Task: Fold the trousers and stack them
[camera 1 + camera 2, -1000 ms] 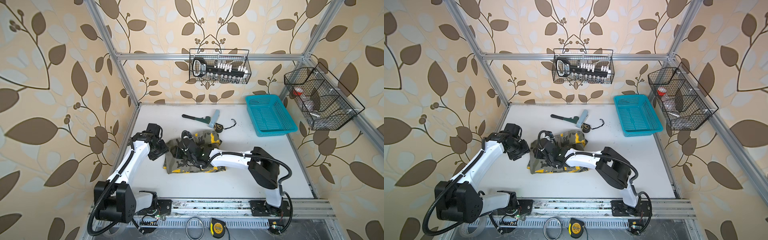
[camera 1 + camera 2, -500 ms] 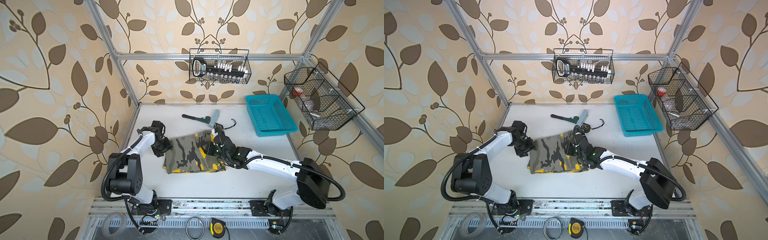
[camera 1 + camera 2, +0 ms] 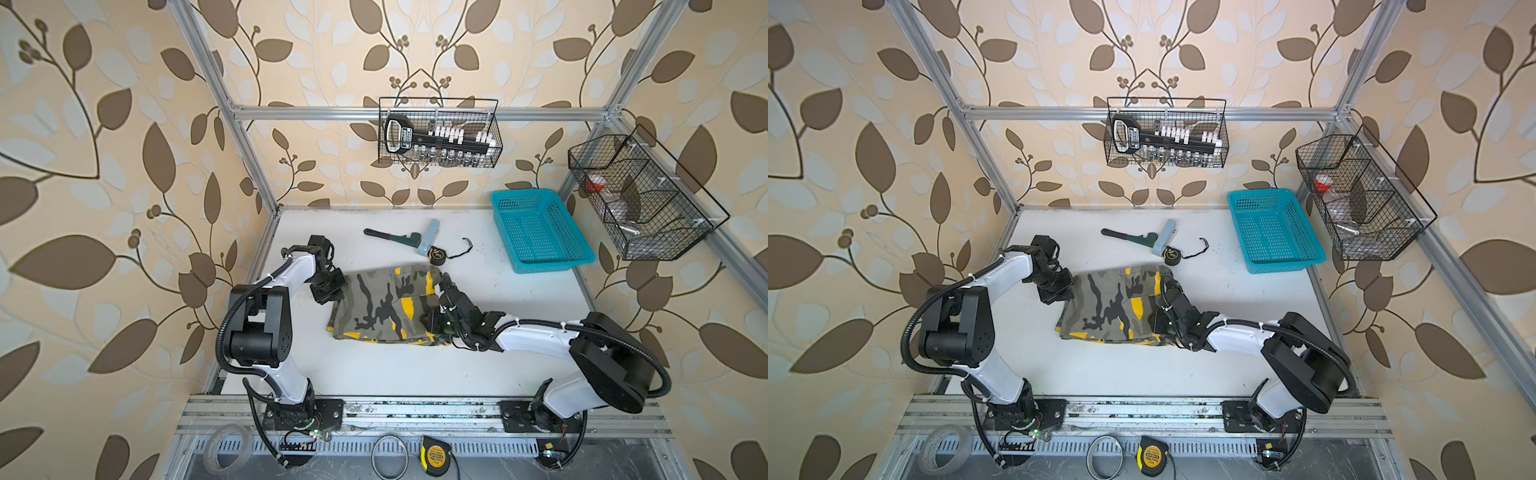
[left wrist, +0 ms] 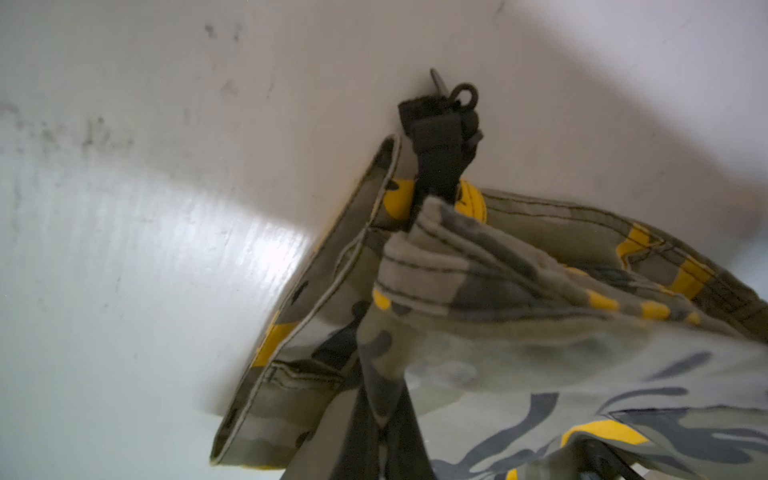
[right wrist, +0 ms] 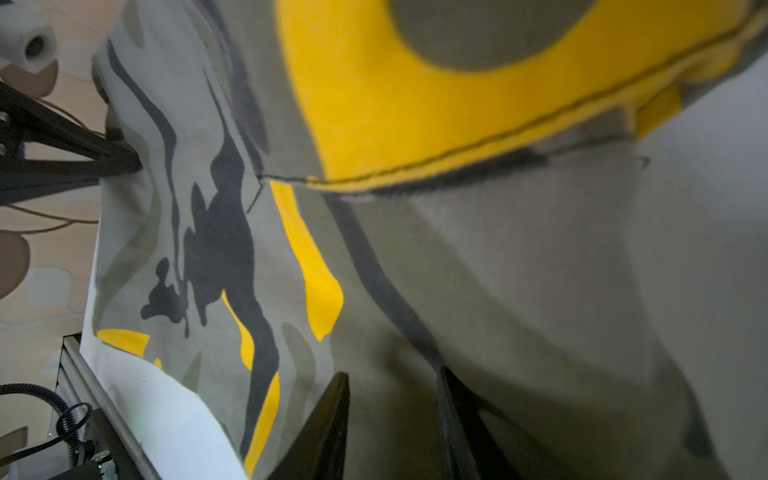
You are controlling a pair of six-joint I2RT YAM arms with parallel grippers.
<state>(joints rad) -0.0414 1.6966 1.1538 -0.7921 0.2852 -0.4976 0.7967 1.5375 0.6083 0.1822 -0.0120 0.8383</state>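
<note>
Two grippers, one at each end. At left, left gripper, jaws pinched shut on the edge of the trousers. Middle of the tabletop, cloth folded into a rough rectangle. At right, right gripper low on the cloth, jaws a narrow gap apart; hold on cloth unclear.

Trousers: matt woven cloth (stitched seams); table: smooth white, faint sheen; basket: perforated turquoise plastic.
</note>
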